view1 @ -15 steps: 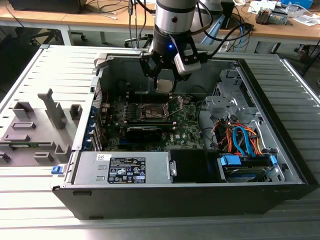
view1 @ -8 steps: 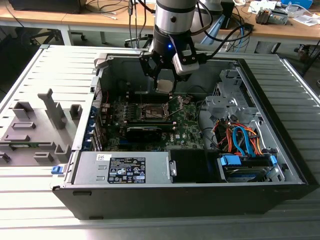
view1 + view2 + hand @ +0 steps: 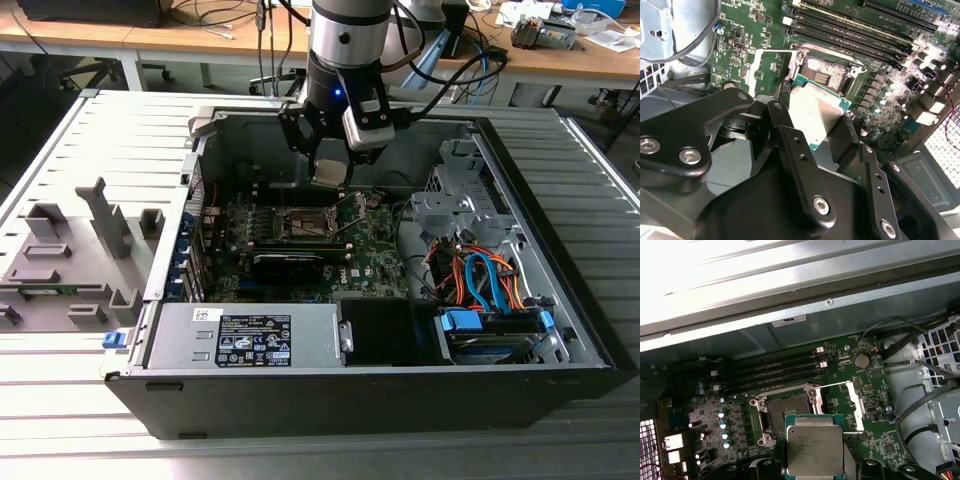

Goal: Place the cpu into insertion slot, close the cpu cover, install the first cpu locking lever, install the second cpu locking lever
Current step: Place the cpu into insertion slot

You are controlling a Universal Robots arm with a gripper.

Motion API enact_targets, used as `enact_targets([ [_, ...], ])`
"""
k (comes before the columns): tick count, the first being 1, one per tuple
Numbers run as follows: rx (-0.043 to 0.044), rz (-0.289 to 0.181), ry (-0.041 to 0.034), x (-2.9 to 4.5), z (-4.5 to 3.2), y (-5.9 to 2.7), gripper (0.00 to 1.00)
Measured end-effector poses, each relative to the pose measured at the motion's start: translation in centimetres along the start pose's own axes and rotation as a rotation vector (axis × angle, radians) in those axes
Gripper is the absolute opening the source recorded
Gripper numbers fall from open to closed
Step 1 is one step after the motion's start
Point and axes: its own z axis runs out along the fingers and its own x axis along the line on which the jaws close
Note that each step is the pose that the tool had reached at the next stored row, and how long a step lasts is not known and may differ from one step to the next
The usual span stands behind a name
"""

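My gripper hangs inside the open computer case, shut on the cpu, a small square chip with a silver-grey top. In the first wrist view the cpu hovers just off the insertion slot, a square socket with a dark centre on the green board. The cpu cover, a thin silvery frame, is swung open beside the socket. In the second wrist view black fingers clamp the cpu by its edges, with the slot beyond it and the cover lying open.
A black graphics card lies just in front of the socket. Memory slots run behind it. A power supply fills the case front, and a drive cage with orange and blue cables is at the exterior view's right. A grey fixture sits outside.
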Motion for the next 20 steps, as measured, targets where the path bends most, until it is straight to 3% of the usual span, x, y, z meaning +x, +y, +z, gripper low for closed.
enact_targets([
  [20,0.0118,0.109,-0.0114,0.0,0.01,0.0,0.54],
])
